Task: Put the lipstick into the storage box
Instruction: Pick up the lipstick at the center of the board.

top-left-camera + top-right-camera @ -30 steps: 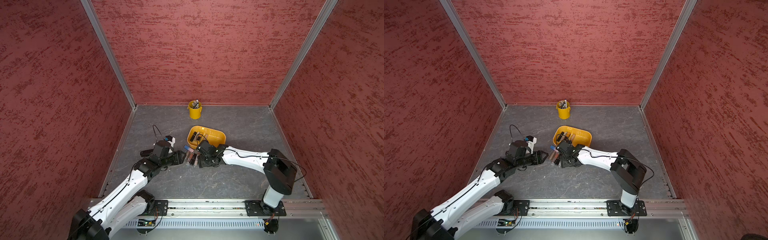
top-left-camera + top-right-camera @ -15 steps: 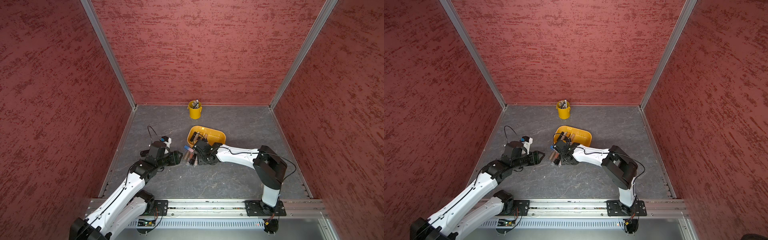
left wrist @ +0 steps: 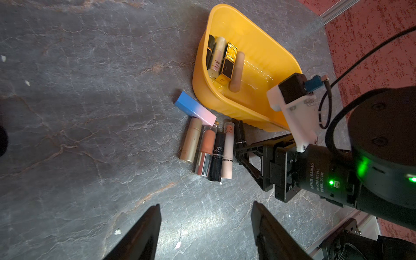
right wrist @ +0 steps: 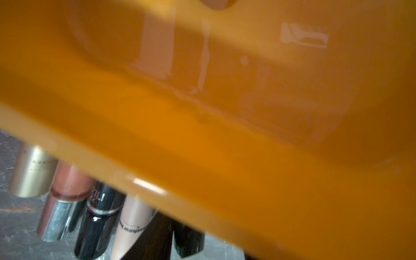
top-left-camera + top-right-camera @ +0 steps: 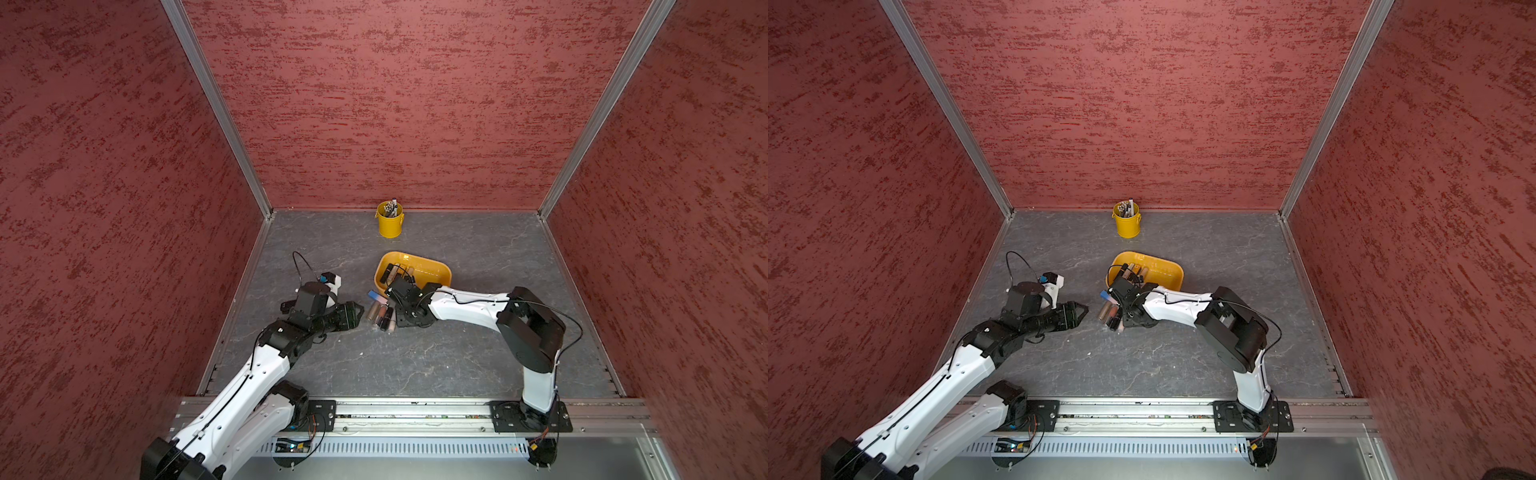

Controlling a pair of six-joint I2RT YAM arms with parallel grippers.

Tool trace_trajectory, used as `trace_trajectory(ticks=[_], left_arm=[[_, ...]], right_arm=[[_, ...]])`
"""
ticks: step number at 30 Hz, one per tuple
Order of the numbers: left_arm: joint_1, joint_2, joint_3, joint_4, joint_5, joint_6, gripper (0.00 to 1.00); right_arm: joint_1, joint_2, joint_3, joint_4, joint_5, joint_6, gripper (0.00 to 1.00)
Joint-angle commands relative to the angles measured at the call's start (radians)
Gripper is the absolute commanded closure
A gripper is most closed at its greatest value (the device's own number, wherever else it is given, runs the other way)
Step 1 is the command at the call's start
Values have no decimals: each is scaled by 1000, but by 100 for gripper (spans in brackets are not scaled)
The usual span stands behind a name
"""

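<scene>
Presently: black lipstick, beside storage box, crosswise at right gripper tips; whether clamped, cannot tell. Left gripper farther, jaws apart.

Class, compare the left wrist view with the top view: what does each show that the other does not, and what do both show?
Only the left wrist view: readable lettering on the black lettered lipstick, and four separate lipsticks inside the storage box. Only the top view: the yellow bucket at the back wall, and the rail carrying both arms. Both: the storage box, the row of lipsticks on the floor beside it, and the right gripper at that row.
</scene>
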Motion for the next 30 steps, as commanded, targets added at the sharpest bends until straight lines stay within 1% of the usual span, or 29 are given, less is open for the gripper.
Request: trace_trajectory(ticks=[1, 3, 9, 11, 16, 20, 24, 30], left_arm=[[10, -6, -12, -3, 19, 18, 32], [11, -5, -13, 0, 23, 18, 32], [15, -3, -15, 4, 30, 13, 32], [16, -4, -15, 0, 28, 13, 32], [18, -6, -19, -2, 32, 11, 31], [18, -2, -19, 6, 41, 0, 30], [19, 10, -23, 29, 66, -17, 27], [19, 23, -45, 120, 135, -67, 25]], right_arm=[[-5, 6, 23, 15, -13, -10, 53], [-5, 6, 22, 14, -16, -15, 53], [-6, 16, 14, 38, -42, -27, 64], [-6, 22, 20, 39, -50, -30, 66], [-7, 27, 17, 41, -55, -34, 73], [-6, 7, 8, 38, -65, -38, 79], [-5, -57, -31, 38, -85, -42, 80], [-5, -230, -175, 121, -174, -66, 80]])
